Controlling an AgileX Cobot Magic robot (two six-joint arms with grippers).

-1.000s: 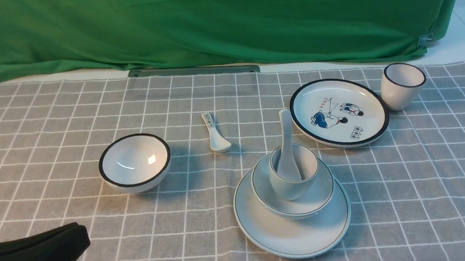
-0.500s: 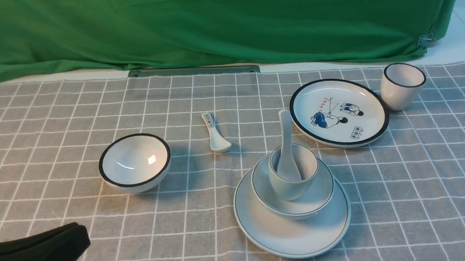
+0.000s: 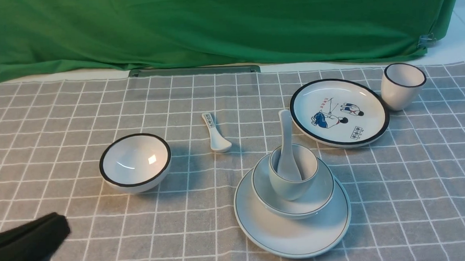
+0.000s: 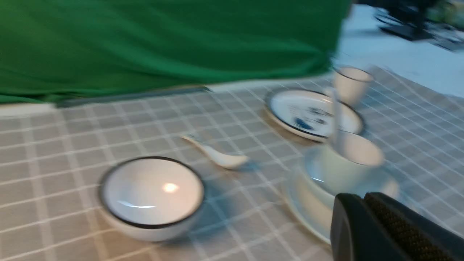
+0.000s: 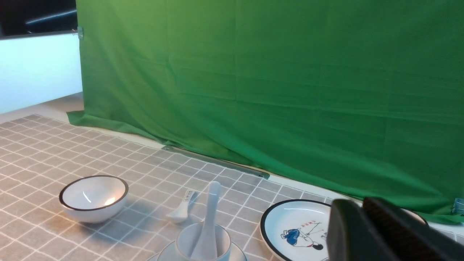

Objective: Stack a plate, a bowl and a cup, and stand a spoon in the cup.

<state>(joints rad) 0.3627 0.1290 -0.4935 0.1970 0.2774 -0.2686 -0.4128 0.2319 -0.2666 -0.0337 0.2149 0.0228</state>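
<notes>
The pale plate [image 3: 295, 239] lies right of centre near the front. On it sits the shallow bowl [image 3: 321, 193], and the cup [image 3: 288, 187] stands in the bowl. The white spoon [image 3: 286, 135] leans in the cup, handle up; it also shows in the right wrist view as the spoon [image 5: 210, 214]. My left gripper [image 3: 63, 227] hangs high at the front left, well clear of the stack, shut and empty [image 4: 363, 197]. My right gripper [image 5: 360, 203] is out of the front view. Its fingers stand almost together with nothing between them, out to the right of the stack.
A black-rimmed bowl [image 3: 135, 162] sits at the left, with a small printed spoon [image 3: 215, 133] in the middle. A cartoon plate [image 3: 338, 112] and a black-rimmed cup [image 3: 402, 84] are at the back right. Green cloth [image 3: 209, 23] closes the far side.
My left gripper has drawn back toward the front left corner and sits slightly higher in the front view. The stacked dishes and the spoon have not moved.
</notes>
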